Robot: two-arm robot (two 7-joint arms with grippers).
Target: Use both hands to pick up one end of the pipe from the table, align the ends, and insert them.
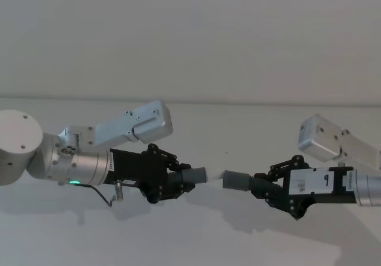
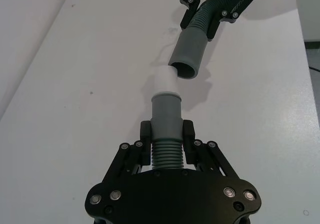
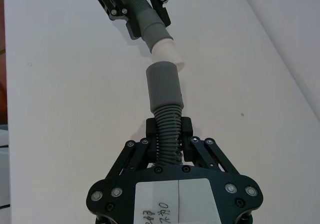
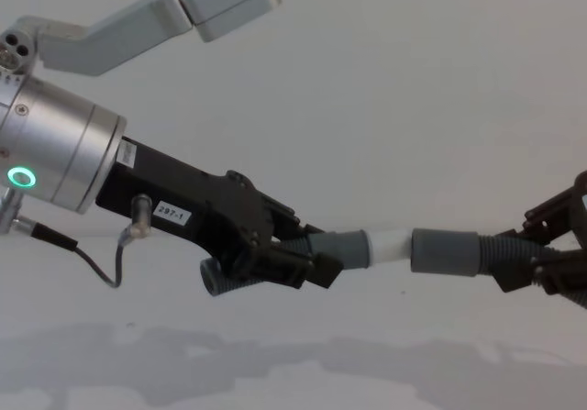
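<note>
Both pipe pieces are held above the white table (image 1: 238, 69), end to end. My left gripper (image 1: 172, 181) is shut on the ribbed part of the left pipe piece (image 2: 166, 115), whose grey cuff ends in a whitish section (image 4: 389, 243). My right gripper (image 1: 269, 187) is shut on the ribbed hose of the right pipe piece (image 3: 164, 87). Its open grey cuff (image 4: 447, 252) faces the whitish tip. The tip sits right at the cuff's mouth (image 2: 184, 69), slightly off its axis; I cannot tell whether it is inside.
The table (image 2: 90, 58) lies bare below and around both grippers. A thin black cable (image 4: 87, 254) hangs under the left wrist, beside its green ring light (image 4: 20, 177). The table's far edge (image 1: 250, 103) runs behind both arms.
</note>
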